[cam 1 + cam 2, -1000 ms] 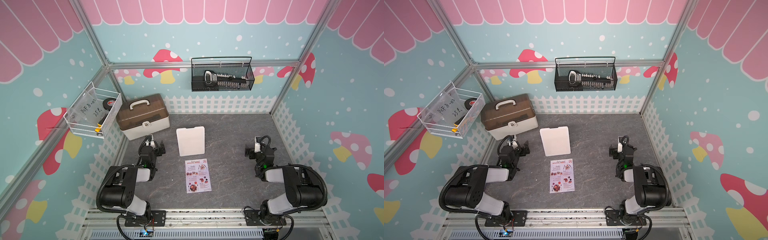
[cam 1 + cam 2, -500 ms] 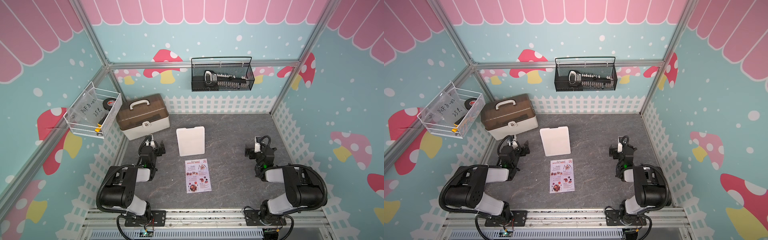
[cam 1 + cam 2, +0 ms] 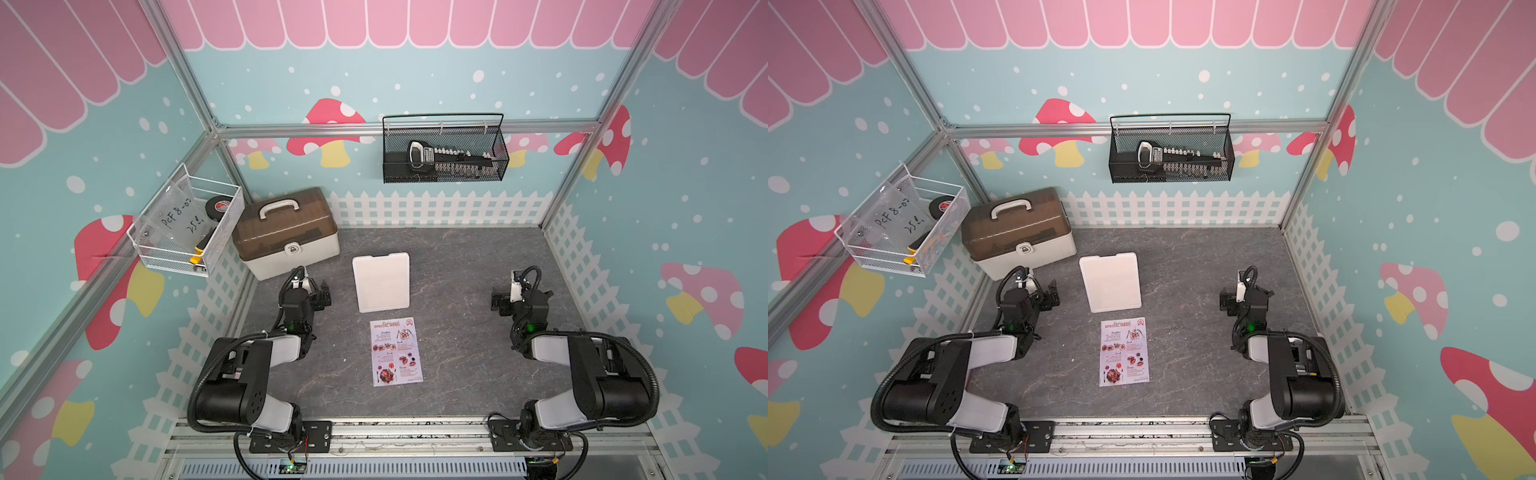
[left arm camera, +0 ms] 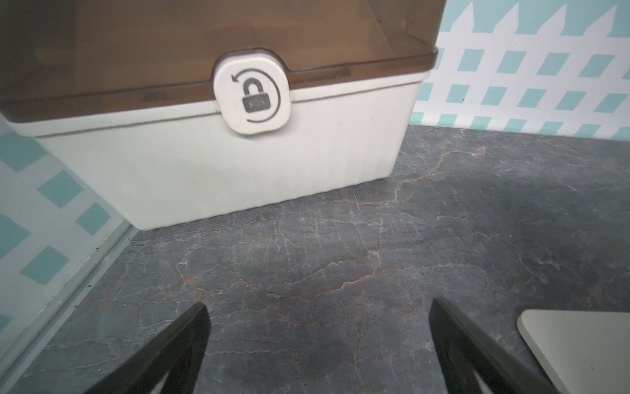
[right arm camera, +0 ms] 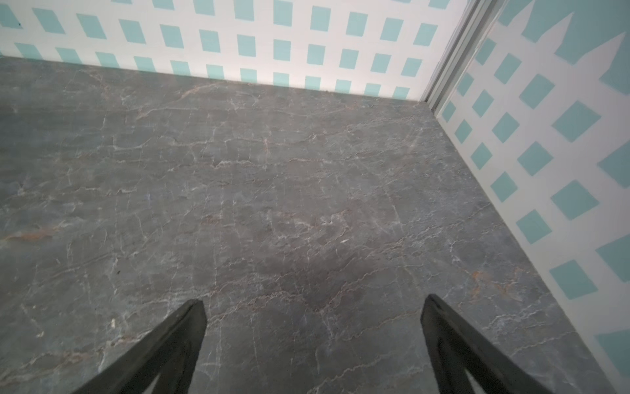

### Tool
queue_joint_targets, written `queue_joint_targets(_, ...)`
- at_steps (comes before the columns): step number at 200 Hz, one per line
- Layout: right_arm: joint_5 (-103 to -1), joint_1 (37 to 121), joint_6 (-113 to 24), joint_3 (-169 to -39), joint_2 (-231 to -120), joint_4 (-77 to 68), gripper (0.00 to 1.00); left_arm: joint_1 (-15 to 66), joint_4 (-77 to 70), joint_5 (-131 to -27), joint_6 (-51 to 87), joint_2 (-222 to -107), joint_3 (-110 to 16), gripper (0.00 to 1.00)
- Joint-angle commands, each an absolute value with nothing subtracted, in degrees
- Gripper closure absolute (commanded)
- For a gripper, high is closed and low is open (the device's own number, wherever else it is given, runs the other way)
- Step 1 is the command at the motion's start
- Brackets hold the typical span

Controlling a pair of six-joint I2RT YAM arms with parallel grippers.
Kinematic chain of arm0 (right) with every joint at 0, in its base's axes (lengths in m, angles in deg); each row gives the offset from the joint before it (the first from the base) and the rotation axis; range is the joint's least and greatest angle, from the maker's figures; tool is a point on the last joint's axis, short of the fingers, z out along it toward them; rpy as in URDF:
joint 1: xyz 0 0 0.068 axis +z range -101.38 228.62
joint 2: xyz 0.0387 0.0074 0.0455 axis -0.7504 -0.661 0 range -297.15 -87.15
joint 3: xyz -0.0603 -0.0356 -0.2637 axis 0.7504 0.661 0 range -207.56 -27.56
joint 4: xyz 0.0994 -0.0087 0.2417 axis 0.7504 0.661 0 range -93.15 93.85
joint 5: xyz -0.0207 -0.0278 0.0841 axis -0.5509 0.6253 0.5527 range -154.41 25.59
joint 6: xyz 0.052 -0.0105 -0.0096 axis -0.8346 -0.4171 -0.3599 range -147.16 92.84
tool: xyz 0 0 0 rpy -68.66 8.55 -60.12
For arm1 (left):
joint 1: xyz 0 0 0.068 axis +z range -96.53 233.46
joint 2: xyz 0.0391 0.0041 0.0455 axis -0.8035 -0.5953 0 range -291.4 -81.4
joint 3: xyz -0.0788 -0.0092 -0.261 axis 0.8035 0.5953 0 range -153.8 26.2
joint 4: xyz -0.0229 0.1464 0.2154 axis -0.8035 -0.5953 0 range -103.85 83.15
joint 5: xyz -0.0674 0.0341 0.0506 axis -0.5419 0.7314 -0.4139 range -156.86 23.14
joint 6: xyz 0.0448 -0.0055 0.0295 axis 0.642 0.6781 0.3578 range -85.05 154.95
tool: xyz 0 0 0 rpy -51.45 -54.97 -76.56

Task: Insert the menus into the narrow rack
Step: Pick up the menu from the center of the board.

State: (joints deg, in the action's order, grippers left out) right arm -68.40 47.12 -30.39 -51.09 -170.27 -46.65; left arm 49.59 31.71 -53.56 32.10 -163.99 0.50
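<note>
The menus (image 3: 396, 352) (image 3: 1124, 352), one white sheet with a red heading and food photos, lie flat on the dark floor near the front, between the two arms. Just behind it lies the narrow rack (image 3: 381, 281) (image 3: 1111, 281), a flat white sleeve; one of its corners (image 4: 579, 348) shows in the left wrist view. My left gripper (image 3: 307, 287) (image 4: 319, 304) is held above the floor to the left of the rack, open and empty, facing the toolbox. My right gripper (image 3: 519, 291) (image 5: 313, 301) sits at the right, open over bare floor.
A brown-lidded white toolbox (image 3: 286, 232) (image 4: 238, 163) stands at the back left, close ahead of the left gripper. A black mesh basket (image 3: 444, 153) hangs on the back wall and a white wire basket (image 3: 187, 226) on the left wall. Fence-printed walls enclose the floor.
</note>
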Motion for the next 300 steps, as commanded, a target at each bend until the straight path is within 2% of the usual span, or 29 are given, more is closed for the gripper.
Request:
queue_joint_targets(1, -72.43, 48.82, -30.25, -54.40, -164.67, -37.62, 0.00, 49.42, 20.75, -47.00, 30.55, -158.05, -3.78, 0.01)
queue_joint_targets(34, -75.58, 53.00, -35.27, -61.79, -155.46, -20.18, 0.00, 48.17, 8.23, -45.73, 23.17, -146.69, -6.91, 0.01)
queue_joint_targets(71, -77.72, 58.37, -41.95, -72.12, -150.56, 0.10, 0.01, 39.57, -11.60, -42.08, 16.85, -139.41, -16.44, 0.01)
queue_joint_targets(101, -69.60, 59.83, -46.43, -76.98, -150.03, 12.00, 0.04, 32.42, -23.78, -40.25, 9.39, -136.73, -21.00, 0.03)
queue_joint_targets(127, -62.58, 62.33, -50.15, -77.10, -151.17, 17.39, 0.04, 31.85, -34.41, -45.33, 0.53, -134.58, -22.38, 0.03)
queue_joint_targets(144, -62.57, 65.99, -51.04, -76.96, -151.90, 20.75, 0.04, 31.04, -40.95, -48.13, -1.53, -134.14, -23.63, 0.05)
queue_joint_targets(162, -62.85, 69.70, -52.63, -76.55, -152.30, 22.86, 0.04, 30.44, -46.36, -51.28, -4.52, -134.22, -24.82, 0.06)
queue_joint_targets(215, -57.24, 77.18, -56.30, -73.82, -156.55, 21.78, 0.07, 26.35, -52.06, -62.01, -11.91, -135.26, -20.62, 0.16)
queue_joint_targets(231, -56.09, 79.64, -57.84, -72.60, -158.45, 19.82, 0.09, 25.02, -51.94, -64.63, -12.88, -136.57, -18.51, 0.20)
queue_joint_targets(300, -54.48, 88.43, -63.75, -67.76, -164.35, 10.52, 0.14, 18.44, -43.88, -70.46, -17.38, -142.33, -10.54, 0.22)
